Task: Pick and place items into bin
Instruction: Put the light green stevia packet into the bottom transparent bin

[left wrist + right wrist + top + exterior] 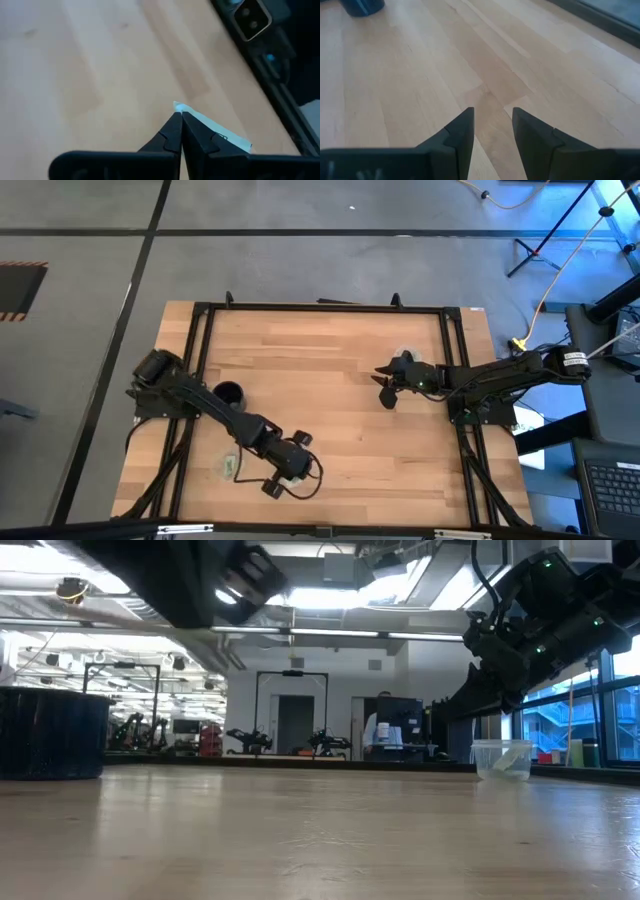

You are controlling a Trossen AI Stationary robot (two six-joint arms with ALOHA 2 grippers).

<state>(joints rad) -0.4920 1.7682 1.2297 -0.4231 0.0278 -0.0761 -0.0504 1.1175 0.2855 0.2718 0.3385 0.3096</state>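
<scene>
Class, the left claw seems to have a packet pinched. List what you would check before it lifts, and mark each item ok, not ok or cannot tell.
1. Left claw shut on the packet: ok.
2. Grip holds more than the packet's edge: cannot tell.
3. Right claw open, holding nothing: ok.
4. Right claw well away from the left one: ok.
5. Black cup standing upright beside the left arm: ok.
6. Clear tub upright on the table: ok.

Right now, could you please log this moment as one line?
left pincer: shut on packet | right pincer: open, empty, above table
</scene>
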